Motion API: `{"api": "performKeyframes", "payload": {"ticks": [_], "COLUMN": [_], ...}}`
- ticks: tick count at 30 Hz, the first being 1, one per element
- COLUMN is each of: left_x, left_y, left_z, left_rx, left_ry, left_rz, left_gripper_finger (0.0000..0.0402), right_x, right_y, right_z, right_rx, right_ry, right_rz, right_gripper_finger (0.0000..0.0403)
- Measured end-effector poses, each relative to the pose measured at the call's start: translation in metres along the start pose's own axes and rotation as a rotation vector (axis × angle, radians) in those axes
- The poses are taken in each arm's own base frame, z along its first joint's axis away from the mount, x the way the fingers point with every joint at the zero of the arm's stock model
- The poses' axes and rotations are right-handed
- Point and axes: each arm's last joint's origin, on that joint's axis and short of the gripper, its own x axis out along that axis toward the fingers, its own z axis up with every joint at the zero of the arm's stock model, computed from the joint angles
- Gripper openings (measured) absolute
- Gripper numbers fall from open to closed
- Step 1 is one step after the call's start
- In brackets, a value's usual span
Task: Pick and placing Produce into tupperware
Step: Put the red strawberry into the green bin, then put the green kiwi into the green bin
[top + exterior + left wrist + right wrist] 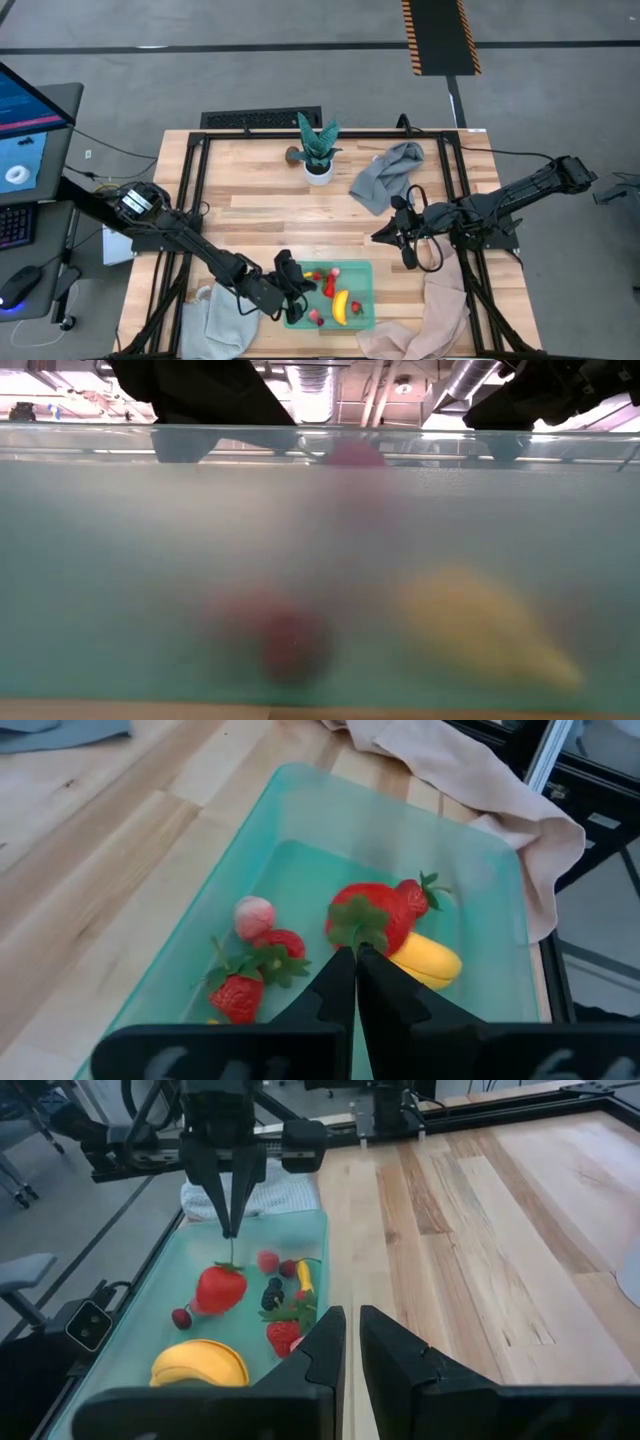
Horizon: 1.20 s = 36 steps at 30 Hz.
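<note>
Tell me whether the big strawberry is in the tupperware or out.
Not in yet. The big strawberry hangs over the tupperware, directly under the shut left claw, which is holding it by the stem.

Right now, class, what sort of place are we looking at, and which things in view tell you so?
Probably a robotics lab or workshop, not a kitchen. Two arms are mounted on a framed wooden table, a monitor stands beside it, and hazard tape marks the bare grey floor. The fruit in the tupperware looks like toys.
</note>
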Motion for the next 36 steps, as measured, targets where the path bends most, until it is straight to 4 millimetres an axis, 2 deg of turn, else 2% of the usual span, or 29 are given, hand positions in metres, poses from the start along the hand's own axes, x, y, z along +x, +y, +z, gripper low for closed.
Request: {"api": "performKeyframes", "payload": {"ticks": [9,17,22,28,36], "left_x": [0.0,-0.001,-0.009,-0.028,-0.048], "left_y": [0.0,-0.001,0.005,0.025,0.073], "left_z": [0.001,0.004,0.012,0.017,0.028], "left_rx": [0.049,0.106,0.07,-0.029,-0.1], "left_ry": [-0.013,-0.061,-0.131,-0.217,-0.189], "left_rz": [0.012,0.034,0.145,0.398,0.679], "left_gripper_finger": [0.001,0.0071,0.0095,0.0099,0.0099], "right_x": [0.0,0.0,0.0,0.0,0.0], "right_y": [0.0,0.0,0.0,0.0,0.0], "right_z": [0.0,0.0,0.0,0.0,0.0], "right_rx": [0.0,0.0,0.0,0.0,0.0], "right_ry": [0.0,0.0,0.0,0.0,-0.001], "right_rz": [0.0,0.0,0.0,0.0,0.0], "right_gripper_finger": [0.0059,0.0059,0.0059,0.0059,0.0059]}}
